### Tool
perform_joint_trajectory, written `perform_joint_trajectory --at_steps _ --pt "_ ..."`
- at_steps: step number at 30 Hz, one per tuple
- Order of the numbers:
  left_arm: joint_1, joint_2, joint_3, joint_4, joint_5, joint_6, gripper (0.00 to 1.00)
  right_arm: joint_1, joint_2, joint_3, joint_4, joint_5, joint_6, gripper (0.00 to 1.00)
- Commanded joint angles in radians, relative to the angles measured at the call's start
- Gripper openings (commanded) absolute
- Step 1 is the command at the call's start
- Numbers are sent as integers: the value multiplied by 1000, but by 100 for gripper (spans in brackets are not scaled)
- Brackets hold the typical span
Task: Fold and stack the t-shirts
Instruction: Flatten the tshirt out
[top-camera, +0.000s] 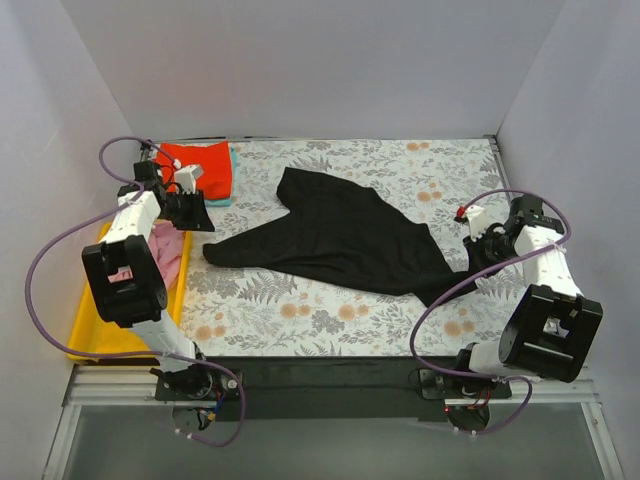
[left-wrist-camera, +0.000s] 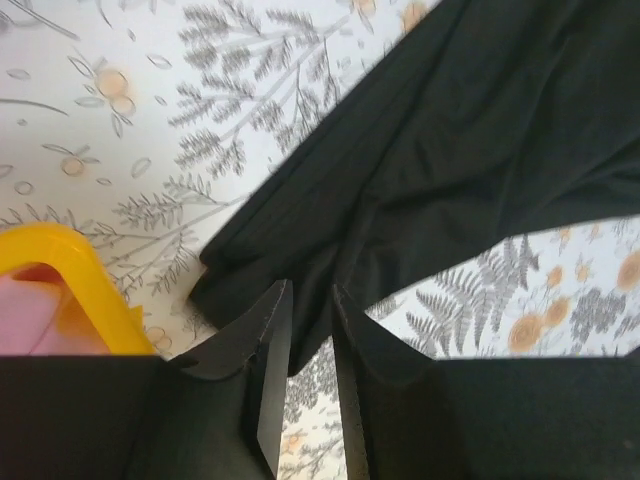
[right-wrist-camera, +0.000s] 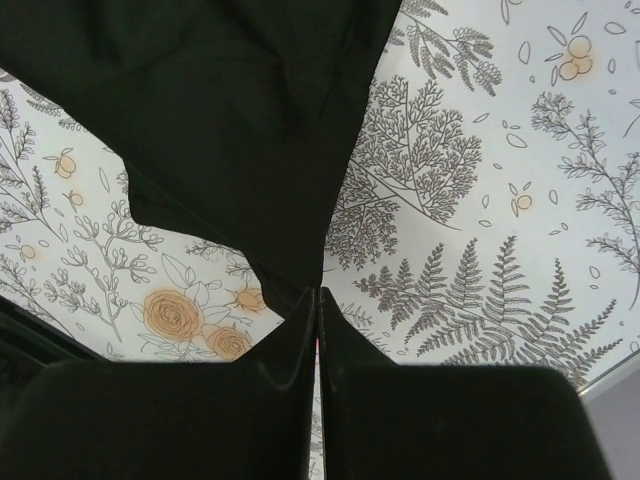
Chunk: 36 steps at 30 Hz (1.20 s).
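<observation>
Nearest me, the right gripper has its fingers pressed together on a corner of the large black cloth t-shirt, which lies spread across the grey-and-orange floral table cloth. Further off, the left gripper has its fingers slightly apart, the shirt's other tip lying on the table below them.

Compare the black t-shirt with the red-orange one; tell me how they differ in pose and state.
The black t-shirt lies unfolded and rumpled across the middle of the table; the red-orange t-shirt sits folded in the far left corner. The black t-shirt covers far more area than the red-orange t-shirt. Both are plain single-colour cloth.
</observation>
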Motion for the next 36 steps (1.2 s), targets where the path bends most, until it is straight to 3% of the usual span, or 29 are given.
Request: perform_joint_trajectory --at_steps 1,2,5,6,9,12,18,24,30,36 --pt "4 -30 65 -168 49 130 27 9 -17 15 -3 13 -50 1" --pt "5 -37 64 -161 44 134 39 9 -8 15 -8 13 -50 1" --pt "-16 -76 49 -90 119 131 49 9 17 13 -10 16 -47 1" --pt "-74 -62 61 -55 80 96 50 9 28 15 -8 18 -39 1" --pt "-208 22 110 38 -18 40 49 9 52 21 -10 19 -22 1" --pt "-327 213 258 30 -138 21 49 9 65 13 -16 25 -22 1" --pt "-349 314 280 5 -262 35 51 9 66 5 -19 41 -37 1" --pt "-352 268 184 -4 -364 75 51 11 89 6 -39 41 -82 1" --pt "-355 199 151 -27 -217 92 50 28 11 -122 -121 88 -237 1" --pt "-415 160 226 6 -33 -2 50 84 -147 -115 -296 -13 -433 1"
